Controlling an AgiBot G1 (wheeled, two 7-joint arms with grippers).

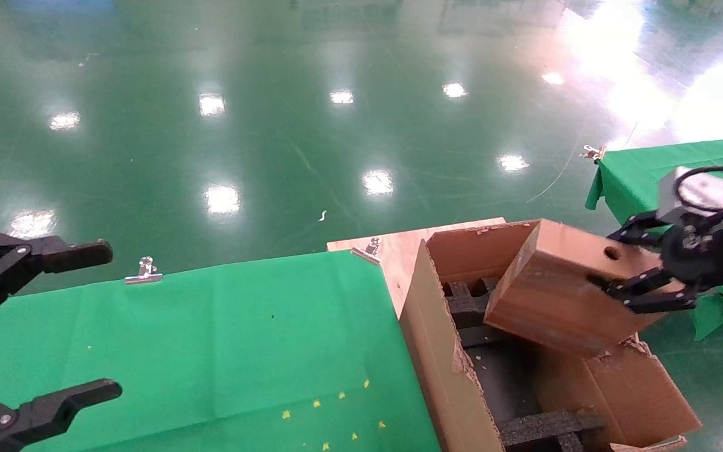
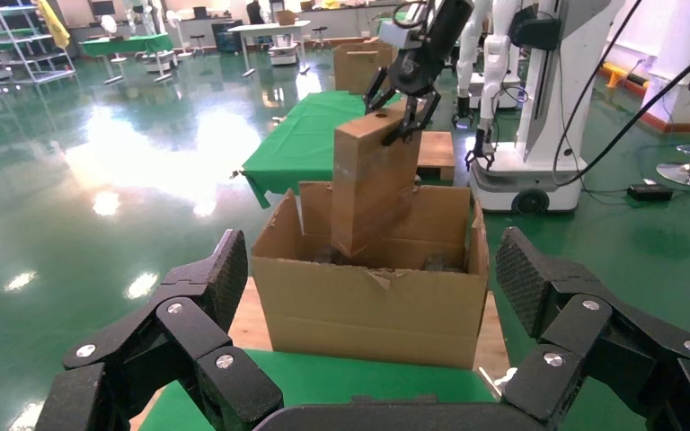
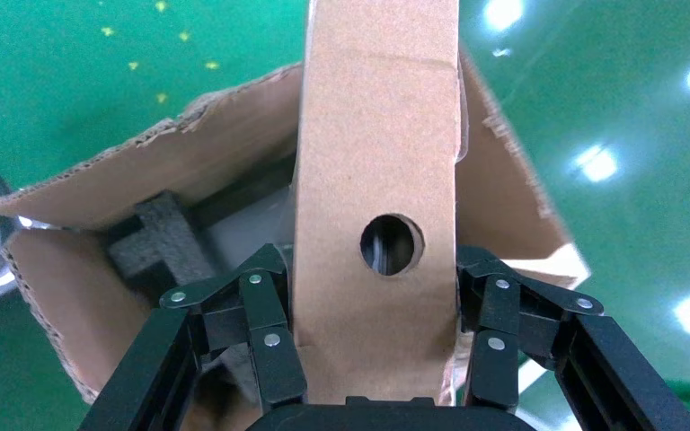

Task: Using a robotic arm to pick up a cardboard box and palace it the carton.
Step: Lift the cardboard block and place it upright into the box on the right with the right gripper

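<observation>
Over the right side of the scene, above the open carton [image 1: 443, 351], hangs the cardboard box [image 1: 550, 295], clamped at its far-right end by the right gripper [image 1: 641, 282]. Fingers pressed against two opposite sides of the box, just beside the round hole [image 1: 612, 253] in the end face; clearly seen in the right wrist view, with one finger [image 3: 265, 328] on each flank and the box [image 3: 377, 180] running straight away from the palm. Long axis tilted, sloping from the gripper down and leftward into the carton mouth; lower end already dipping below the rim in the left wrist view [image 2: 373, 189], with the carton [image 2: 368, 301] beneath it. Impossible to tell whether that lower end touches the black foam inserts [image 1: 468, 301] inside.

Judging from this, placing well under way: box directly over the opening, not yet let go. Next move likely a matter of lowering along the box's own long axis so that it clears the torn flap edges and settles between the foam pieces, then releasing. Risk of the lower corner catching on foam or on the ragged near wall.

At the near left, over the green cloth [image 1: 242, 339], the left gripper [image 1: 54, 326] idle, fingers spread wide, holding nothing, well apart from the carton.
</observation>
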